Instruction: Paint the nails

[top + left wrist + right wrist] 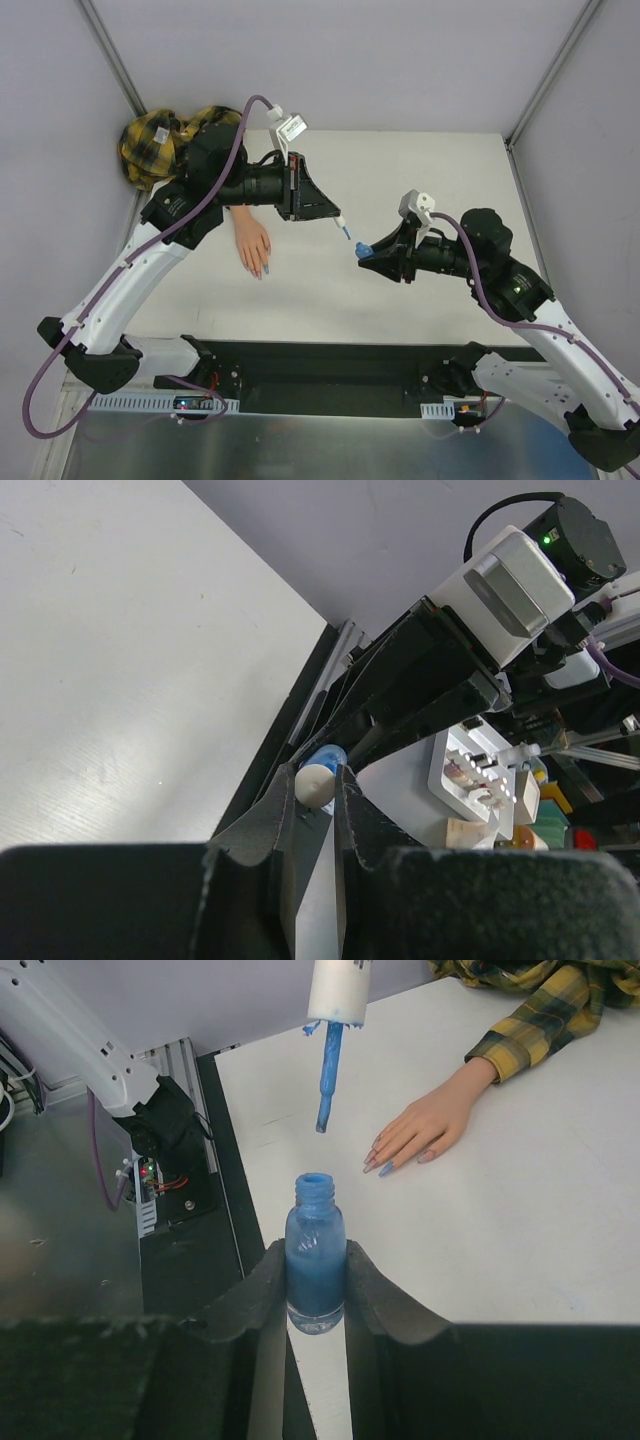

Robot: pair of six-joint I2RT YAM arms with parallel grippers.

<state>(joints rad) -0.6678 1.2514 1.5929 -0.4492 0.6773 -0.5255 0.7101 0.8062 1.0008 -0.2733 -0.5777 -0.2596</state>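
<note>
A flesh-coloured mannequin hand (250, 243) (432, 1123) in a yellow-black plaid sleeve (155, 140) (545, 1015) lies flat on the white table at the left. Its small glossy nails (262, 270) (379, 1161) point toward the near edge; one looks bluish. My left gripper (338, 218) (318, 785) is shut on a white cap (313, 782) (336, 990) whose blue brush (347, 234) (326, 1078) hangs just above the bottle's open neck. My right gripper (363, 250) (315, 1265) is shut on the small blue bottle (366, 249) (315, 1255), held upright above the table.
A black rail (330, 365) runs along the table's near edge with both arm bases on it. Grey walls and frame posts (115, 60) close the back and sides. The left arm's base (150, 1125) shows in the right wrist view, and the right arm's wrist camera (510, 580) sits close ahead of the left fingers.
</note>
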